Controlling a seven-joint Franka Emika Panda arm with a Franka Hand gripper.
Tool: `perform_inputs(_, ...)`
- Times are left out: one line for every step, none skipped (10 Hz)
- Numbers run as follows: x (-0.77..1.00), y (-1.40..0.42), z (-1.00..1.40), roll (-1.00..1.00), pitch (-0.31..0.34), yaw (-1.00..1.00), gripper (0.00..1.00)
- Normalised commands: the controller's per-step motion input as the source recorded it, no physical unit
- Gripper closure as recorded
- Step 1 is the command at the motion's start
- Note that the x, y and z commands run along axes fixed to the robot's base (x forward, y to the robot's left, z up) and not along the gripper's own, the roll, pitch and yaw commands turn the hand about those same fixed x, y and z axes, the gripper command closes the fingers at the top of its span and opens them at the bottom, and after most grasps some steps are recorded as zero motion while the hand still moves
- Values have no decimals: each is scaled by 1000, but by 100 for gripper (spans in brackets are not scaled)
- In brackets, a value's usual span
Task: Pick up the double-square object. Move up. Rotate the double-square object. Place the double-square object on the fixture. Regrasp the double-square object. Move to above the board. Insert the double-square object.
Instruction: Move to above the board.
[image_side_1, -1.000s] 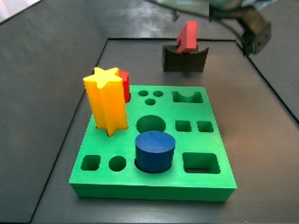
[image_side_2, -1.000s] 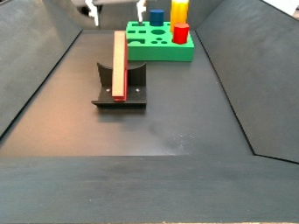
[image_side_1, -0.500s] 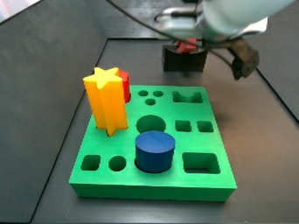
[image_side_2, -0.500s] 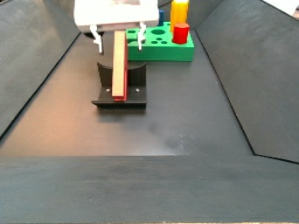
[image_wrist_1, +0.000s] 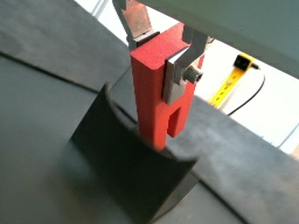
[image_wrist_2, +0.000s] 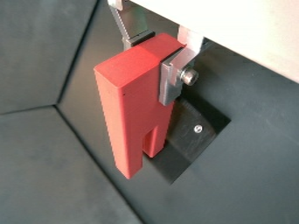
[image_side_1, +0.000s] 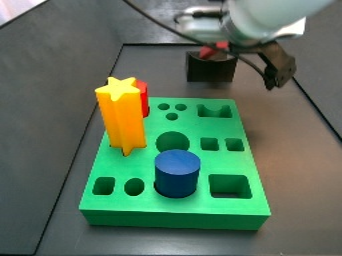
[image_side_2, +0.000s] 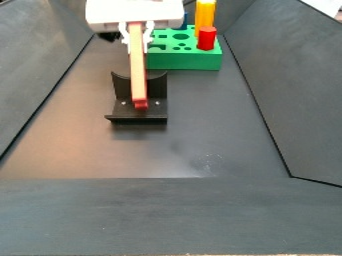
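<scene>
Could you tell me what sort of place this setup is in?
Probably a robotics test cell: a dark walled floor, a green board of cut-outs, and the gripper at a red block standing on the fixture.

the light is even and fairly bright, falling from above; the dark matte floor (image_side_2: 174, 140) carries a soft pale sheen in a side view and only faint, short shadows. in a wrist view the long flat red plastic block (image_wrist_2: 131, 105) has a lit top face and a darker shaded side, with the gripper (image_wrist_2: 155, 39) at its upper end. all pictures are small and slightly soft, and the white robot arm (image_side_1: 261, 15) looks blurred in a side view.
</scene>
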Motion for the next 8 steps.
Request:
perform_inputs(-169,12,1000,82,-61,-280,100)
perform_inputs(-162,12,1000,44,-1,-271,100)
perform_inputs(-156,14,1000,19,61,-234,100)
perform_inputs(-155,13,1000,13,86,-207,100)
perform_inputs(-152,11,1000,2,135,-146,100)
perform_inputs(-149,10,1000,-4,159,-114,100)
perform_inputs(-139,5,1000,-14,197,-54,100)
perform_inputs(-129,2,1000,-29,208,6,100)
